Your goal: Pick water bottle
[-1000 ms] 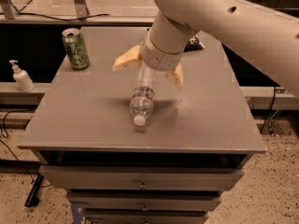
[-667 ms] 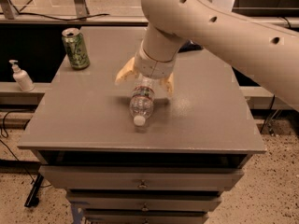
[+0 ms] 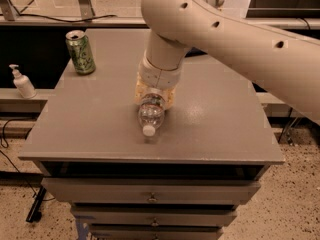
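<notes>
The water bottle [image 3: 151, 115], clear ribbed plastic with a white cap [image 3: 148, 130], lies on its side on the grey table [image 3: 215, 129], cap pointing toward the front edge. My gripper [image 3: 155, 100] comes down from above onto the bottle's rear half. Its yellowish fingers [image 3: 140, 95] are closing in on both sides of the bottle, which still rests on the table. The wrist hides the bottle's base and part of its label.
A green soda can [image 3: 81, 52] stands upright at the table's back left corner. A small white pump bottle [image 3: 22, 82] stands on a lower ledge to the left. Drawers [image 3: 150, 198] sit below the table's front edge. My large arm [image 3: 240, 39] spans the back right.
The fingers were spread wide on either side of the bottle and are closing in on it. The wrist has lowered over the bottle. The bottle has not moved.
</notes>
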`<move>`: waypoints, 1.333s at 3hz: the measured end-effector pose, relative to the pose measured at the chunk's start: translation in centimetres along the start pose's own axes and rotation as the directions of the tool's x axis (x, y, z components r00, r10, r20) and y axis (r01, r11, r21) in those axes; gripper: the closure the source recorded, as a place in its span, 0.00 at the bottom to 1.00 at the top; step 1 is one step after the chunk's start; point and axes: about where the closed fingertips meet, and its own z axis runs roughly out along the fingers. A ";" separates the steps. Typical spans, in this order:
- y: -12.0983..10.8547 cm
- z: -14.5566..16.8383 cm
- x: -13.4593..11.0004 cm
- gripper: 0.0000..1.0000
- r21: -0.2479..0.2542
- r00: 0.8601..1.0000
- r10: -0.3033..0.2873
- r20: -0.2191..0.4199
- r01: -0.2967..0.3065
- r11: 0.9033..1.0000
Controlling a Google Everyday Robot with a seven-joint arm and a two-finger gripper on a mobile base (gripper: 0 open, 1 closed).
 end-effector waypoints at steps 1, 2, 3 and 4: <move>0.0 -0.1 0.0 0.87 0.000 1.000 0.000 0.000 0.000 1.000; -2.4 -1.7 -2.9 1.00 0.062 0.998 -0.001 0.062 -0.003 0.998; -6.3 -4.9 -8.1 1.00 0.186 0.984 -0.003 0.176 -0.030 0.982; -9.3 -7.8 -12.5 1.00 0.288 0.968 -0.002 0.250 -0.073 0.955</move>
